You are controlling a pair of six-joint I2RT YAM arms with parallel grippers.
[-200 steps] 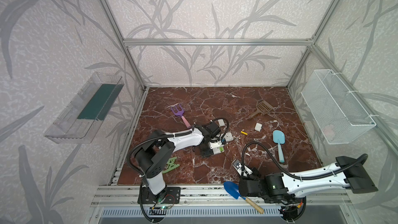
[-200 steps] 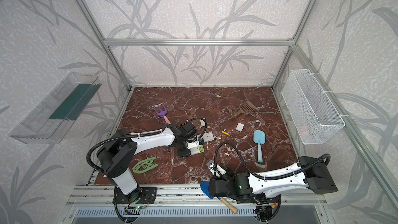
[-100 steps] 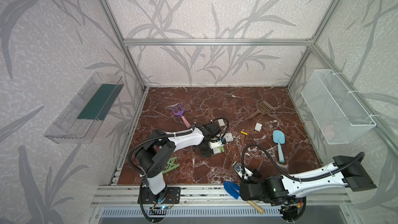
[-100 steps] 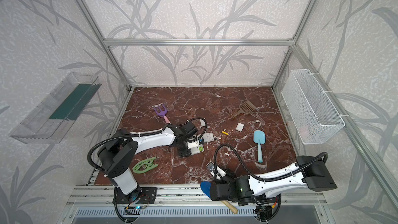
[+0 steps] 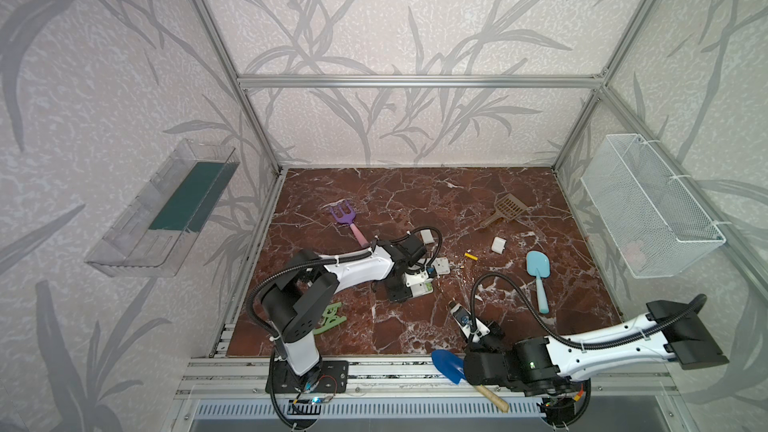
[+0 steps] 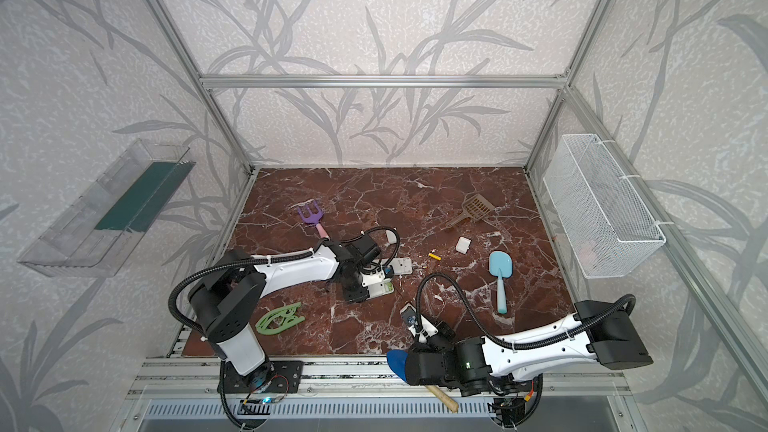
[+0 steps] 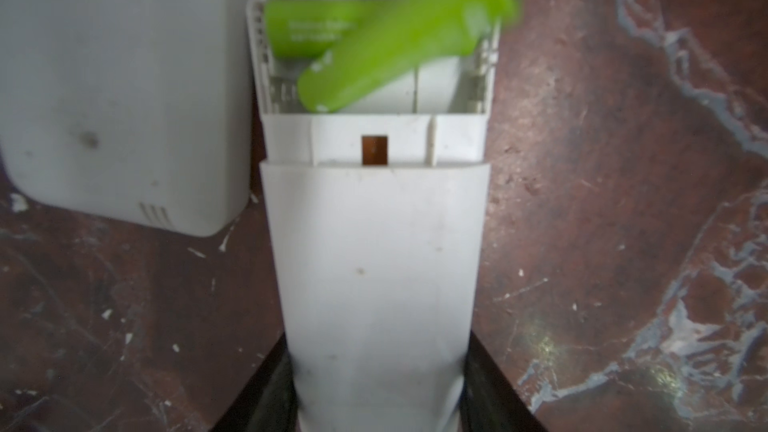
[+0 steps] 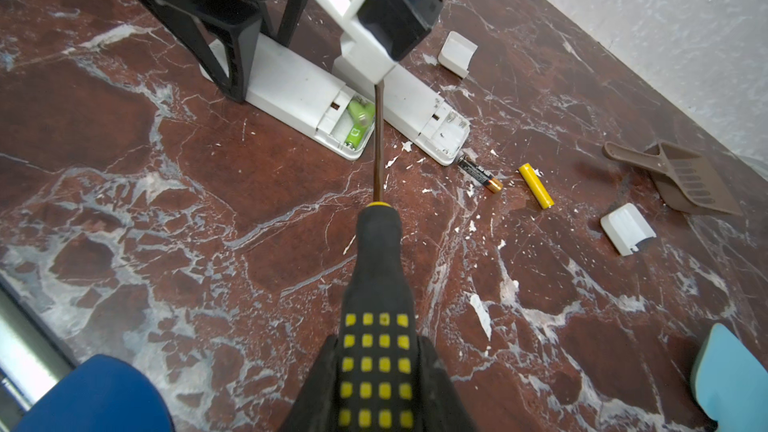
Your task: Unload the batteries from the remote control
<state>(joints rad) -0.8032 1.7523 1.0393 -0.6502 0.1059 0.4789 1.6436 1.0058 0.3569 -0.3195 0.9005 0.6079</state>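
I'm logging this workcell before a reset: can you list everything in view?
held remote: one, white, centre, back open
second remote: one, white, beside it, compartment empty
green batteries: two, in held remote, one tilted
yellow battery: one, loose on table
black battery: one, copper-tipped, by second remote
battery covers: two, white, loose
screwdriver: one, black-yellow handle, in right gripper
rake: one, purple, back left
scoop: one, brown, back right
shovels: two; light blue right, dark blue front edge
green plastic piece: one, front left
clear tray: one, left wall
wire basket: one, white, right wall
left gripper: fingers shut on held remote
right gripper: fingers shut on screwdriver
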